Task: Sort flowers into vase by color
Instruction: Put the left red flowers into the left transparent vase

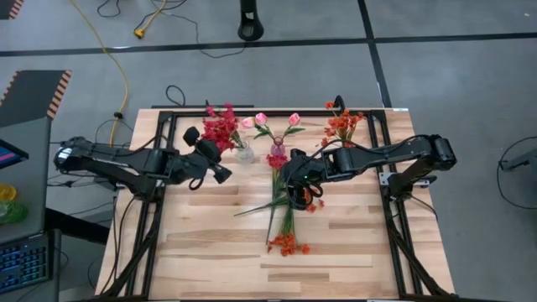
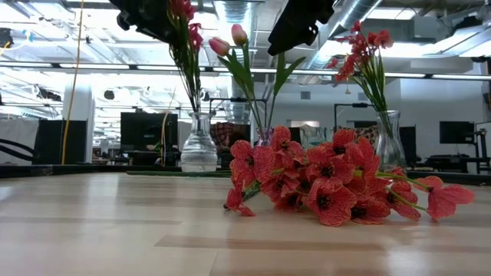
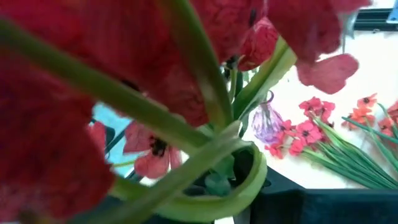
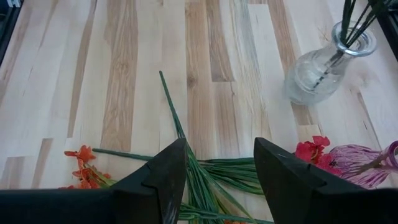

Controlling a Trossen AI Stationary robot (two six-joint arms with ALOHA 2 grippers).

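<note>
The right gripper [image 4: 214, 180] hangs with its fingers spread and empty well above the green stems of the loose flowers [image 1: 285, 220] lying on the table [image 1: 210, 252]. Beyond it stand the purple vase [image 1: 278, 148] and a clear vase [image 4: 323, 62]. The left gripper [image 1: 220, 170], clenched, sits beside the clear vase's red flowers [image 1: 221, 126], seemingly gripping a stem.

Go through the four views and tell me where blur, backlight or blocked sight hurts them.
Left wrist view: blurred dark red blossoms and thick green stems fill most of the frame; only the small purple glass vase and the loose flowers beyond read clearly. Low view: bright ceiling lights backlight the clear glass vases, arms dark overhead. Right wrist view: sharp, open dark fingers cover its lower edge. High view: even light.
</note>
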